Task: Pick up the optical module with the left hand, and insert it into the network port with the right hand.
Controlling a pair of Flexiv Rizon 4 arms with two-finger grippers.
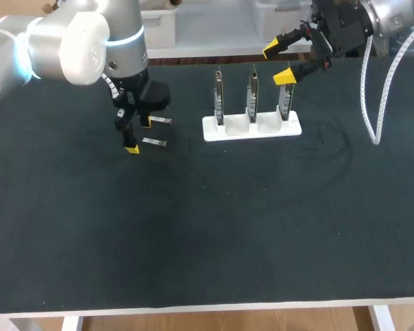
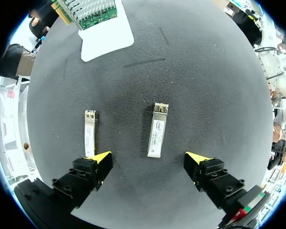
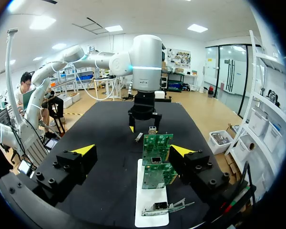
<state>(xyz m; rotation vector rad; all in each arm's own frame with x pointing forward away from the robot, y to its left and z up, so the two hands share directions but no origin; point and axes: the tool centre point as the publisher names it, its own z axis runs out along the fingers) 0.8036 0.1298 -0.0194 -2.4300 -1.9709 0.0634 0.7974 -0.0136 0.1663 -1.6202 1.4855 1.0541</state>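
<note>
left gripper hangs low over the black table mat, fingers spread wide. one optical module lies flat between them, untouched, with a second module just outside. further right stands a white holder with three upright cards, and the right gripper, also wide, is above its right end.

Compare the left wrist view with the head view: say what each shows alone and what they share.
Left wrist only: one module lies between the open left gripper's fingers, the other module ahead of one tip. Head only: all three cards upright in the stand, the open right gripper by the rightmost. Both: two modules, left gripper, stand.
</note>
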